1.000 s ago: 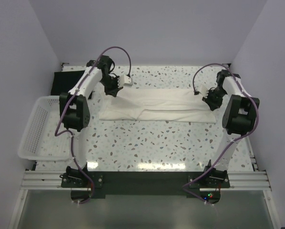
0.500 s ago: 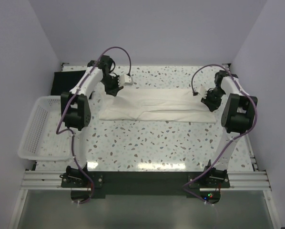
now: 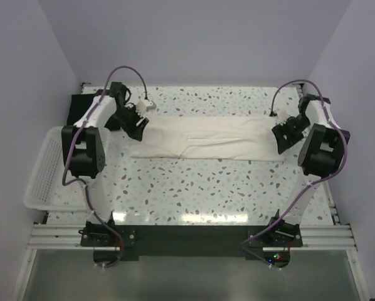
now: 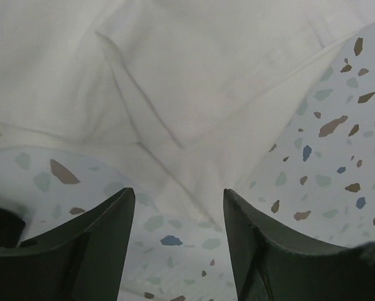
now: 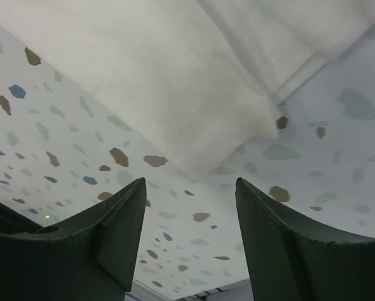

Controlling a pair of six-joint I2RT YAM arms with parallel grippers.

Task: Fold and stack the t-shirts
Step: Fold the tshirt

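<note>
Cream t-shirt [image 3: 203, 138] lies as a folded strip; left gripper [image 3: 138, 130] at its 9 o'clock end, right gripper [image 3: 281, 143] at 3 o'clock, both jaws spread, nothing held.

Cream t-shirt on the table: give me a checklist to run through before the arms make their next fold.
1. Left gripper open, holding nothing: ok.
2. Right gripper open, holding nothing: ok.
3. Cream t-shirt lying flat as a long folded band: ok.
4. A gripper at each short end of it: ok.
5. Black t-shirt at the far left corner, folded or not: cannot tell.
</note>
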